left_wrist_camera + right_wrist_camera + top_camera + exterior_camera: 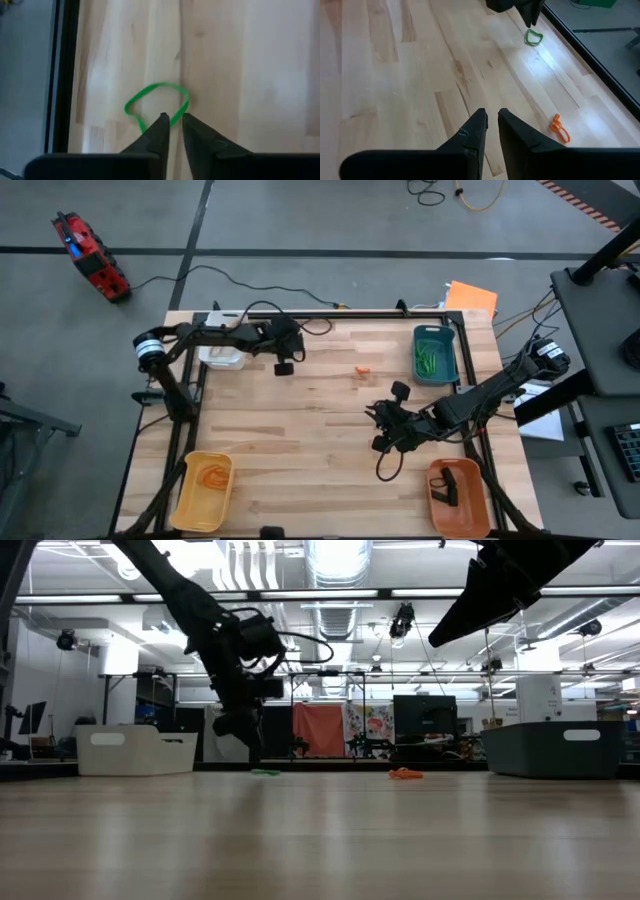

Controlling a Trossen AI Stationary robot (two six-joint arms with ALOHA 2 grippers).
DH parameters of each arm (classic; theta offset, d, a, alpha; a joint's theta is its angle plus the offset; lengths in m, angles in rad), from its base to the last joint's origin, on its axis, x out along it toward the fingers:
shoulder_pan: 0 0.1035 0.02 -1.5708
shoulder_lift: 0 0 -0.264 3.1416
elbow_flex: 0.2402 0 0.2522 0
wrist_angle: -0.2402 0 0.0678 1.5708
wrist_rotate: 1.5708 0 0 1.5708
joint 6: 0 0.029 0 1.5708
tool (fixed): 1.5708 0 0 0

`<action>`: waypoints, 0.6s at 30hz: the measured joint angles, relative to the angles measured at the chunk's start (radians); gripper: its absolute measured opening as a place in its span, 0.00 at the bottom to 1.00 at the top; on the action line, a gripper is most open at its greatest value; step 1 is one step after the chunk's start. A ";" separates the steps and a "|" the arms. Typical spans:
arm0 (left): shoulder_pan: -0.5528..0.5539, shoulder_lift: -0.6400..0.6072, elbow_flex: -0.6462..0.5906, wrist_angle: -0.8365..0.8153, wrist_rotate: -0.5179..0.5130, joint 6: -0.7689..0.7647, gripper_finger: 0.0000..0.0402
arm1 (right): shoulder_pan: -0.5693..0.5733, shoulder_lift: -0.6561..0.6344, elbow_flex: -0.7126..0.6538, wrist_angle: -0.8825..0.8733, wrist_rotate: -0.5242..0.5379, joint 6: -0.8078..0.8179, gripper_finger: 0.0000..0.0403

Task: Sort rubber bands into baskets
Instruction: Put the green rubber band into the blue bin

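A green rubber band (157, 102) lies on the wood at the table's far left, also seen in the right wrist view (534, 36) and the low view (265, 772). My left gripper (173, 119) hovers right over its near side, fingers drawn together to a narrow slit, beside the white basket (222, 357). An orange rubber band (362, 370) lies flat near the table's far middle (559, 128). My right gripper (385, 425) hangs above the table right of centre, fingers together, holding nothing (491, 122). The teal basket (452, 352) stands at the far right, the yellow basket (185, 500) near left, the orange basket (470, 515) near right. My left gripper: its fingertips (162, 120) stand slanting down over the band's near side (176, 116), which runs in behind them. I cannot tell whether they touch it. The band's loop still lies on the table.
Green bands lie in the teal basket, orange ones in the yellow basket, dark ones in the orange basket. A black frame rail (62, 75) runs along the table's edge close to the green band. Bare wood spans the table's middle (300, 430).
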 joint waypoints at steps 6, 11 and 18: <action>0.038 0.025 0.000 0.005 0.012 0.000 0.24 | 0.000 0.000 -0.001 0.000 0.000 0.001 0.11; 0.037 0.025 0.000 0.013 0.014 0.024 0.31 | 0.000 0.000 -0.001 0.000 0.000 -0.001 0.11; 0.037 0.026 0.000 0.013 0.032 0.029 0.32 | 0.000 0.000 -0.004 0.000 0.000 -0.009 0.11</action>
